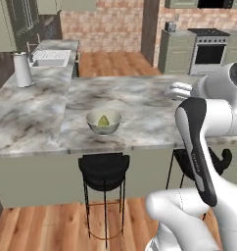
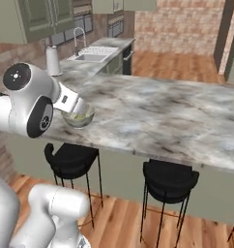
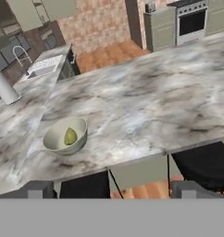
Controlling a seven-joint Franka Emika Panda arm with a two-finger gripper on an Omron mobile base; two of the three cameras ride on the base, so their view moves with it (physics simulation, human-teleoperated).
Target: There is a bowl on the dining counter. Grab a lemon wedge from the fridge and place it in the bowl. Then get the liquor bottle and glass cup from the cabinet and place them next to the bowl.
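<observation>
Near the counter's front edge, the bowl already holds the lemon wedge. With the gripper spread and empty, a careless bottle placement could nudge the bowl off that edge.

Around me the counter ran as an L of grey-veined marble, its near edge overhanging a pale green front. Three black stools stood tucked under that edge on thin metal legs. The floor was warm orange wood planking. The far wall was red brick, with a dark doorway post beside it. On the side run of marble I saw a sink with a curved tap and a white paper towel roll standing upright. A stove with a dark oven door sat among sage green cabinets.
</observation>
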